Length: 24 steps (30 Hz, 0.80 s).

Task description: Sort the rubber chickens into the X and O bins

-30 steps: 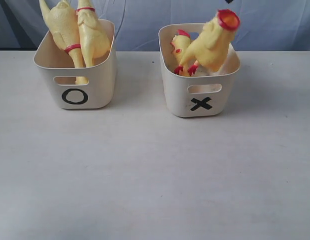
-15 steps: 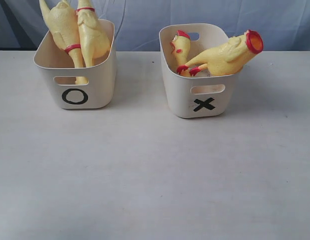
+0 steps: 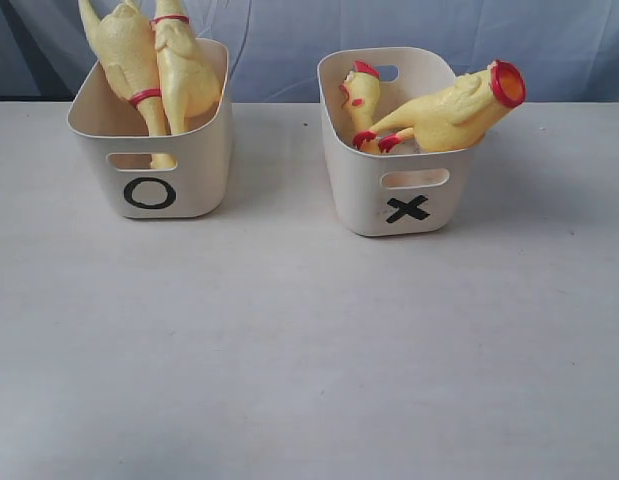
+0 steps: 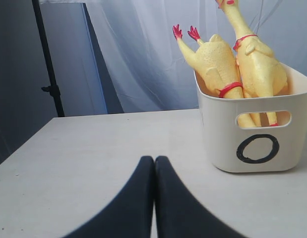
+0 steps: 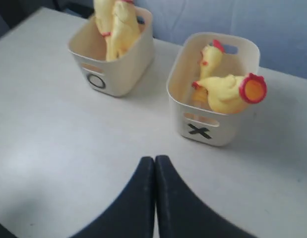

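Note:
Two tall rubber chickens (image 3: 154, 65) stand, one head-down and one head-up, in the O bin (image 3: 154, 150) at the back left; the left wrist view shows them (image 4: 237, 59) in that bin (image 4: 257, 124). The X bin (image 3: 399, 170) at the back right holds a small upright chicken (image 3: 361, 95) and a larger one (image 3: 444, 112) lying across its rim, its open red-ringed neck end past the right edge. The right wrist view shows this bin (image 5: 213, 84) and the lying chicken (image 5: 227, 91). My left gripper (image 4: 154, 159) and right gripper (image 5: 154, 159) are both shut, empty, and away from the bins. Neither shows in the exterior view.
Both bins stand on a pale table (image 3: 309, 350). A light curtain (image 3: 289, 40) hangs behind it. A dark stand pole (image 4: 46, 59) rises beyond the table's far left edge in the left wrist view.
The larger chicken at the X bin has tipped from nearly upright to lying across the rim, neck end to the right. The bin shifted slightly. Since half a second ago nothing has moved.

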{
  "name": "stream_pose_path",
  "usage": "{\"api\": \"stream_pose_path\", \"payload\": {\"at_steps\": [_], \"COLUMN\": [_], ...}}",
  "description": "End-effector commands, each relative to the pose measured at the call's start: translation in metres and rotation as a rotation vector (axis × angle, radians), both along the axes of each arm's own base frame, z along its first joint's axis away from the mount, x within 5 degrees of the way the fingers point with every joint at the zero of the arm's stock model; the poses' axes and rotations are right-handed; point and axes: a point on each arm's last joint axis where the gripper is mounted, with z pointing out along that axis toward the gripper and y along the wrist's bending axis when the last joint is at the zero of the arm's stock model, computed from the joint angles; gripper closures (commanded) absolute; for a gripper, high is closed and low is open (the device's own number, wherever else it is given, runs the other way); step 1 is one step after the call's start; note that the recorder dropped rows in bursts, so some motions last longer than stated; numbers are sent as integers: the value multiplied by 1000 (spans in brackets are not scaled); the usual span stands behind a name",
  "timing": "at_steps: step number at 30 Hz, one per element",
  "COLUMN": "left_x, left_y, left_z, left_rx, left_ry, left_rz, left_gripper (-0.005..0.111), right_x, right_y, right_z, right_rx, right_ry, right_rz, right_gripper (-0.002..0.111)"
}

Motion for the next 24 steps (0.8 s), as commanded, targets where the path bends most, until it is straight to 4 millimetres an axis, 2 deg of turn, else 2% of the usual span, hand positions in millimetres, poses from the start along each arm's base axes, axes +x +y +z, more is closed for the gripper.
{"api": "stream_pose_path", "payload": {"at_steps": [1, 4, 6, 10, 14, 16, 18, 21, 24], "left_x": [0, 0, 0, 0, 0, 0, 0, 0, 0], "left_y": [-1, -1, -1, -1, -1, -1, -1, -1, -1], "left_z": [1, 1, 1, 1, 1, 1, 1, 1, 1], "left_rx": [-3, -3, -3, -1, -1, -1, -1, -1, -1], "left_ry": [-13, -13, -13, -13, -13, -13, -13, -13, -13], "left_rz": [-11, -11, -11, -10, -10, -10, -10, -10, -10], "left_gripper": [107, 107, 107, 107, 107, 107, 107, 107, 107], "right_x": [-38, -63, -87, -130, -162, -165, -159, -137, -105], "right_y": [-25, -40, -48, -64, -58, -49, -42, -32, -31], "right_z": [5, 7, 6, 7, 6, 1, -6, -23, -53], "right_rx": [4, 12, 47, 21, -21, -53, -70, -12, 71], "right_ry": [-148, -246, -319, -551, -722, -733, -740, -772, -794], "right_rz": [-67, -110, -150, -397, -615, -696, -743, -724, -688], "right_gripper": [109, 109, 109, 109, 109, 109, 109, 109, 109]}}
